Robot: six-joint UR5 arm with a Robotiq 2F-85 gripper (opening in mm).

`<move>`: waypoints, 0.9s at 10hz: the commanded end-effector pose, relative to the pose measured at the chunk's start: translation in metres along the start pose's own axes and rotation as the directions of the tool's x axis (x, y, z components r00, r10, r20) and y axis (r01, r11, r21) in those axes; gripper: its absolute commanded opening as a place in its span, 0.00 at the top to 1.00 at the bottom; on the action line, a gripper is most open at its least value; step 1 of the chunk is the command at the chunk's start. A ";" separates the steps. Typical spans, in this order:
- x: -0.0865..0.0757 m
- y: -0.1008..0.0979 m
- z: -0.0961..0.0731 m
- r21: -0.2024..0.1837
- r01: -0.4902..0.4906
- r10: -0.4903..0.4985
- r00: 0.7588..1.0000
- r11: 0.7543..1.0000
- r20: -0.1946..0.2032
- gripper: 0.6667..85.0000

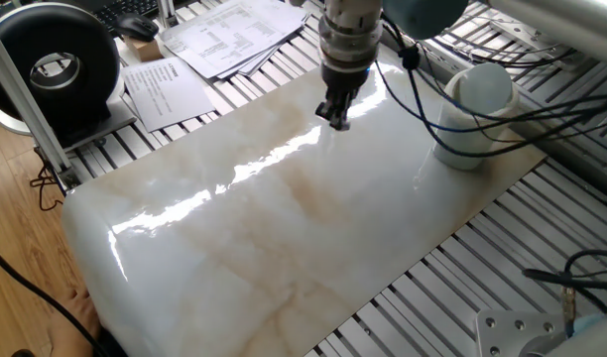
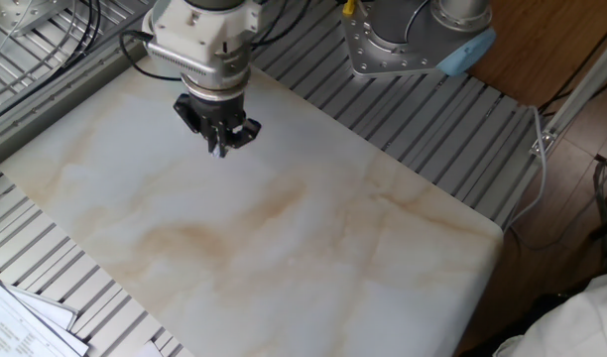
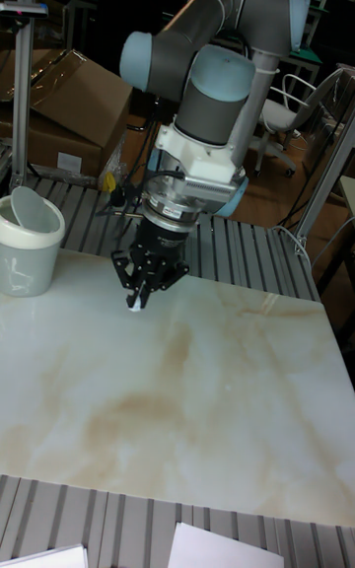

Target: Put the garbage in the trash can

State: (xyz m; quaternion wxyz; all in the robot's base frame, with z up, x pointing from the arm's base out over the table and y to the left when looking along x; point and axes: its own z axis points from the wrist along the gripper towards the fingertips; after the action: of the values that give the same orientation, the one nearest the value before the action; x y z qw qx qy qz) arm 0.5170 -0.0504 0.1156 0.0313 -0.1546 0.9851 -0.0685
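Observation:
My gripper (image 1: 335, 116) hangs low over the marble slab (image 1: 284, 228), fingers pointing down and shut. In the tall fixed view a tiny whitish wad of garbage (image 3: 133, 304) shows pinched at the tips of the gripper (image 3: 138, 300). The white trash can (image 1: 472, 114) stands at the slab's far corner, to the right of the gripper and apart from it. In the tall fixed view the trash can (image 3: 30, 245) is at the left. In the other fixed view the gripper (image 2: 220, 147) is near the slab's far left, and the arm hides the can.
A round black device (image 1: 56, 59) and printed paper sheets (image 1: 170, 87) lie left of the slab on the slatted table (image 1: 462, 288). Black cables (image 1: 452, 109) trail from the wrist past the can. The robot's base (image 2: 413, 35) sits beyond the slab.

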 end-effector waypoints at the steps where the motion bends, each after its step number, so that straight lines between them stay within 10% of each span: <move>1: 0.042 -0.036 -0.013 0.058 0.073 -0.069 0.996 0.996 -0.063 0.99; 7: 0.008 -0.014 -0.013 -0.021 0.020 -0.018 0.997 1.000 0.072 0.99; 9: 0.020 -0.025 -0.018 -0.007 0.026 -0.025 0.997 1.000 0.067 0.99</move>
State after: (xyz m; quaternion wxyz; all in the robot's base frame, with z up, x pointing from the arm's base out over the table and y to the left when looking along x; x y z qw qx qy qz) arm 0.5056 -0.0736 0.1296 0.0508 -0.1741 0.9812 -0.0666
